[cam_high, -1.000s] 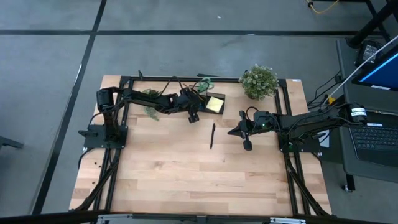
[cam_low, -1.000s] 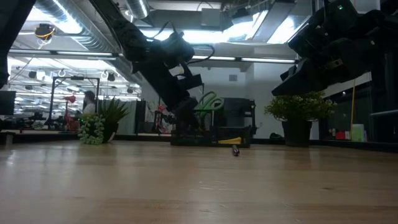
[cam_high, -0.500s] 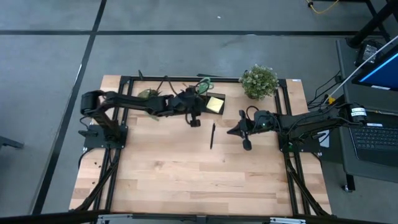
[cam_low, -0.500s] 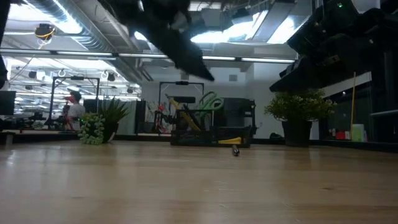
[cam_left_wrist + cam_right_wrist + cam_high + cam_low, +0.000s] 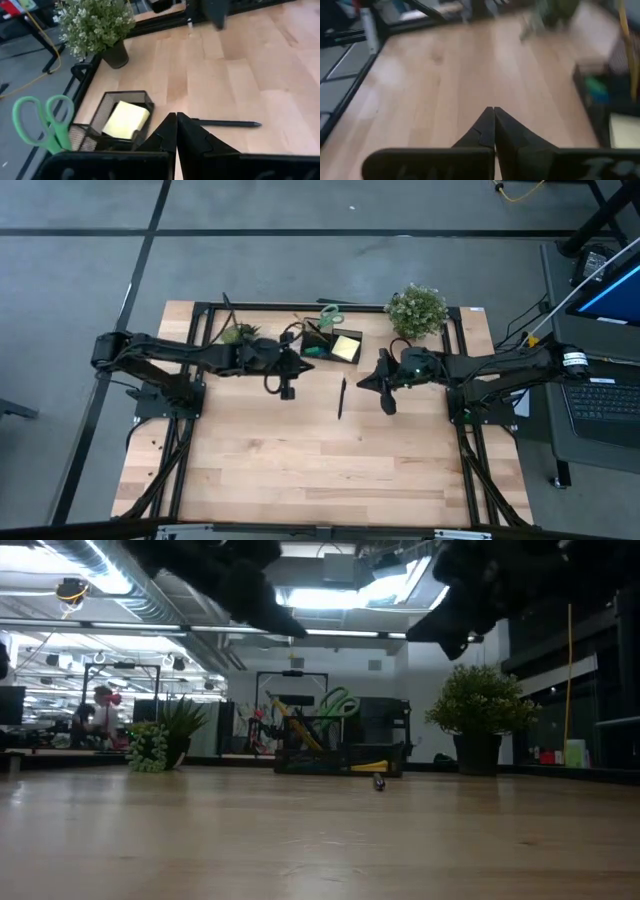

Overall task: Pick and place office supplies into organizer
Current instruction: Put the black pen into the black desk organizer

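Black pen (image 5: pixel 341 397) is lying alone at the frame's centre, below the organizer (image 5: pixel 333 343). Both the left gripper (image 5: pixel 286 390) and right gripper (image 5: pixel 386 404) are hovering either side, fingers pressed together. Next, one probably needs spreading and descending over it.
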